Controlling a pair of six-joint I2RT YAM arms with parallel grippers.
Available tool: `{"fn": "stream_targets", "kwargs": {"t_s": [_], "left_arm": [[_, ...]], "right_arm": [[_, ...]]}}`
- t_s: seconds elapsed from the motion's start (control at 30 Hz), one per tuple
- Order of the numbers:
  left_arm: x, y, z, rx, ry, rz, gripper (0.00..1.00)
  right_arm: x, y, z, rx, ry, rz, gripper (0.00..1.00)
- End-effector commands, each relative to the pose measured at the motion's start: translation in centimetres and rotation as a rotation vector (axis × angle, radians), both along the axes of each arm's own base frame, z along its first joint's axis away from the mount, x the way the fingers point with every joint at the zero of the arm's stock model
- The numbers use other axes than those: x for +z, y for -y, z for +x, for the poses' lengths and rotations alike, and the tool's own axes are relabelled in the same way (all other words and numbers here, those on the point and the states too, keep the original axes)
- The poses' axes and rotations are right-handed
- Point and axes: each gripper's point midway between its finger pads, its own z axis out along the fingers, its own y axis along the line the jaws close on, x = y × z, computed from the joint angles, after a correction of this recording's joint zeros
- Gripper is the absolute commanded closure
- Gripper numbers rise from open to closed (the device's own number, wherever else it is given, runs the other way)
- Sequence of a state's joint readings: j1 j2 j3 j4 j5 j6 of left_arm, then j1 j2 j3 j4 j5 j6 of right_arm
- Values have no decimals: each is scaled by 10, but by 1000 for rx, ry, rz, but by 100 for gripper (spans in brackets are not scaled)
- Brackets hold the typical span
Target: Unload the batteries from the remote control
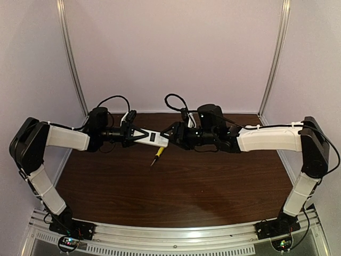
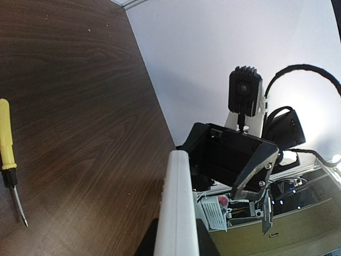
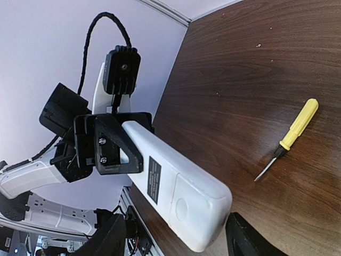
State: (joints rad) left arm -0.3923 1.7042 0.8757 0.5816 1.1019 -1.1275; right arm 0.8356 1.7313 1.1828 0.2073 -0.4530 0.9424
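Note:
The remote control [image 1: 152, 138] is a white slab held in the air above the back of the table, its rear side with a dark label [image 3: 155, 179] and a shut cover panel [image 3: 186, 200] facing the right wrist camera. My left gripper [image 1: 136, 135] is shut on its left end; the black fingers [image 3: 109, 149] clamp it on both faces. My right gripper [image 3: 178, 237] is open and straddles the remote's other end, with a gap on each side. In the left wrist view the remote [image 2: 176, 208] is seen edge-on between my left gripper's [image 2: 177, 240] fingers. The batteries are hidden.
A yellow-handled screwdriver [image 1: 157, 153] lies on the dark wooden table [image 1: 176, 186] just below the remote, tip toward the near edge; it also shows in both wrist views [image 2: 6, 144] [image 3: 295, 128]. Pale walls close the table's back and sides.

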Motion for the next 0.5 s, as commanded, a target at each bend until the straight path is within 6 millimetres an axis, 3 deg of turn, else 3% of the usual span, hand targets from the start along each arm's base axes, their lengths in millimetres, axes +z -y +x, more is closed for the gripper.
{"fn": "stream_targets", "kwargs": {"t_s": [0.0,0.47], "left_arm": [[18,0,1,-13,73,-33,100],[21,0,-1,-25,73,-43,100]], "right_arm": [[-13,-1,10,-52,-14,-65,35],[-22,-11,8,-33,-22,-77,39]]}}
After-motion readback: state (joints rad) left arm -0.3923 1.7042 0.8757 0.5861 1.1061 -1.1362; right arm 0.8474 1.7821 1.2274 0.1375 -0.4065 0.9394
